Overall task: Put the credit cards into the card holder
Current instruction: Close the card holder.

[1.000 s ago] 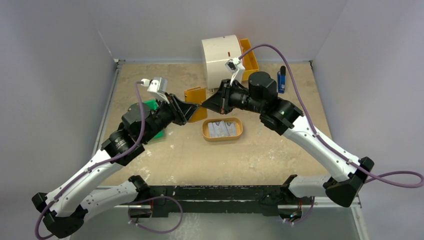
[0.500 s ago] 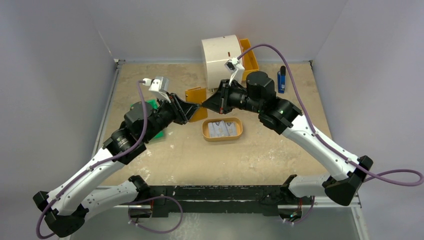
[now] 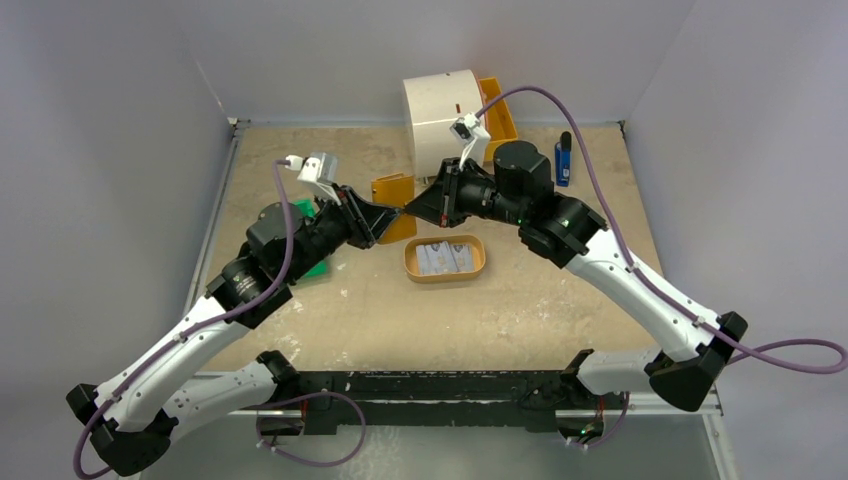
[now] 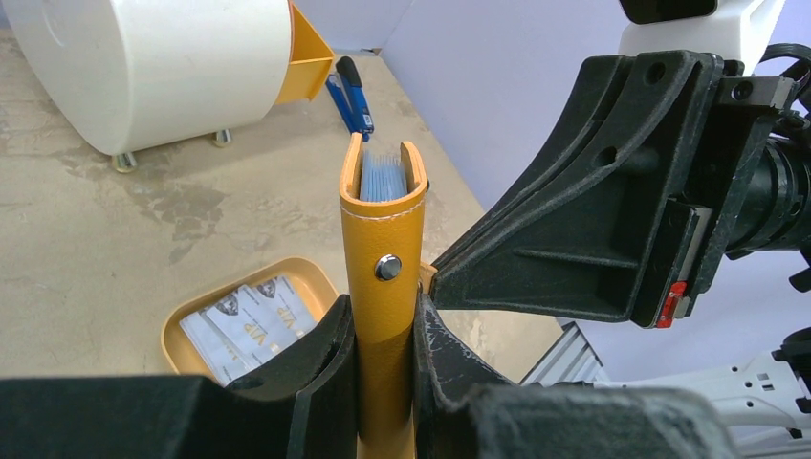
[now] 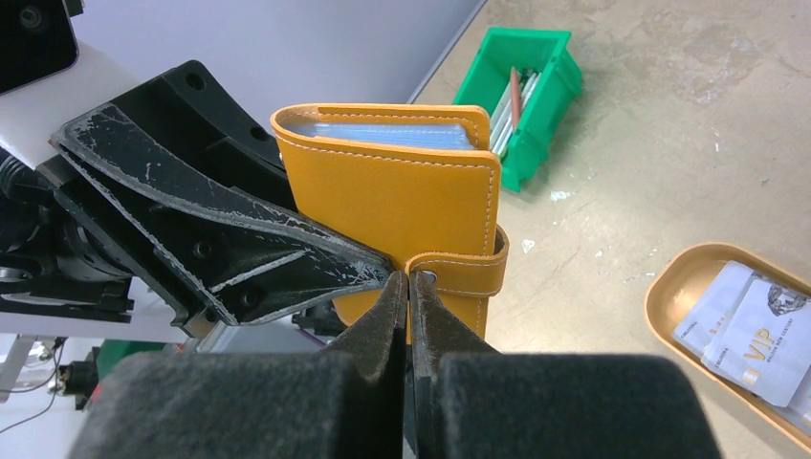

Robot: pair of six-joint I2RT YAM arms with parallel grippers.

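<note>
Right wrist view puts the right pincer first: its jaws are pressed fully together on the free end of the strap that snaps the orange card holder closed. At 9 o'clock of that pinch, the left pincer is part-way closed around the lower body of the holder, keeping it upright above the table, and the tips of the two pincers look close to touching. The bite on the strap is thin, so I judge a pull could slide the fingers off before the snap lets go. A harder tug could also twist the holder in the left jaws, which hold it low and leave the top free to lever. With the tips so near, any sideways correction risks one pincer knocking the other. Counting outward, there is one holder with one strap and one snap, and a stack of blue sleeves inside too tight to count. From above, one oval tray sits at 5 o'clock of the holder, and the credit cards lie overlapped in it; at least three show, the exact number unclear. One green bin of sticks lies at 9 o'clock, one white drum at 12 o'clock with one orange bin beside it, and one blue tool at 2 o'clock.
</note>
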